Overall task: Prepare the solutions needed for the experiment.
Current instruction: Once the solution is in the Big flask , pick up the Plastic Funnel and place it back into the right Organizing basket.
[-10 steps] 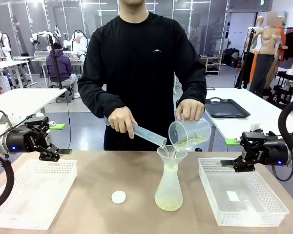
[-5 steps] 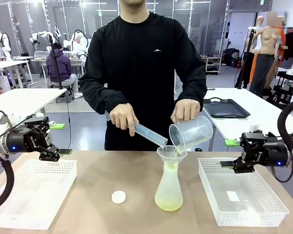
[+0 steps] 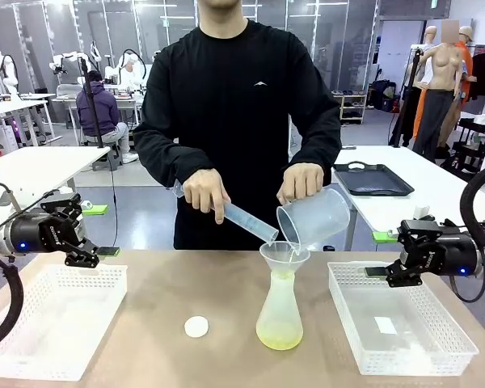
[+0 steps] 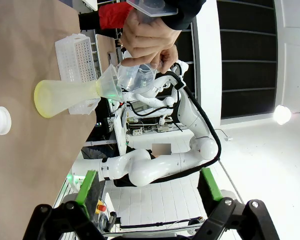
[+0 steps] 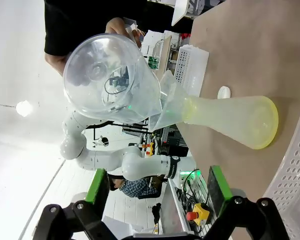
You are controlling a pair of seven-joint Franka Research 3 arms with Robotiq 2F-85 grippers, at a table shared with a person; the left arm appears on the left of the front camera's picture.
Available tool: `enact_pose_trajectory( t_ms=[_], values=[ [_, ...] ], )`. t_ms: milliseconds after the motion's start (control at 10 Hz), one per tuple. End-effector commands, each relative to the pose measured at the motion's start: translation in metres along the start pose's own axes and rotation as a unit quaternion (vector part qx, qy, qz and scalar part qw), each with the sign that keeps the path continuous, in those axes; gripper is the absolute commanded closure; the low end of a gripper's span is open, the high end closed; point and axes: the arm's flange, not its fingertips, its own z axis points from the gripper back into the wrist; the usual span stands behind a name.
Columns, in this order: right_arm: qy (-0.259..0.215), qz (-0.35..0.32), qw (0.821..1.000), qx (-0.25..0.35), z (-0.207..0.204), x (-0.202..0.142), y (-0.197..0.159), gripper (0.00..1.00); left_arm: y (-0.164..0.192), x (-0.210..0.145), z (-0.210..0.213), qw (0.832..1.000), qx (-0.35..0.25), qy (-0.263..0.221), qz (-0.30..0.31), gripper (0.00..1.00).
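Hand (image 3: 303, 181) gripping beaker (image 3: 315, 218) rim, tipped over funnel (image 3: 284, 255)

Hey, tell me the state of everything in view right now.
Flask: upright, funnel in its neck.
Solution: shallow layer in flask bottom.
Beaker: tipped over funnel in a person's hand.
Cylinder: tilted toward funnel in the other hand.
Left gripper: open, empty.
Right gripper: open, empty.

The flask (image 3: 280, 315) and funnel (image 3: 284, 257) block mid-table. Above them one hand (image 3: 205, 194) tilts a tube (image 3: 246, 221) and the other hand (image 3: 301, 182) tilts a beaker (image 3: 315, 217). Open tabletop (image 3: 186, 283) lies between the flask and the left basket (image 3: 32, 369), except for a small white disc (image 3: 196, 326), and between the flask and the right basket (image 3: 420, 360).
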Motion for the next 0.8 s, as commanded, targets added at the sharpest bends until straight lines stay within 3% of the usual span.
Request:
enact_pose_trajectory(
  t_ms=[0,700],
  values=[
    [0.001,0.001,1.0,-0.001,-0.0003,0.0011,0.0007,0.0,-0.0009,-0.0009,-0.0004,1.0,-0.002,0.001,-0.005,0.0],
    [0.001,0.001,1.0,-0.001,-0.0003,0.0011,0.0007,0.0,-0.0009,-0.0009,-0.0004,1.0,-0.002,0.001,-0.005,0.0]
  ],
)
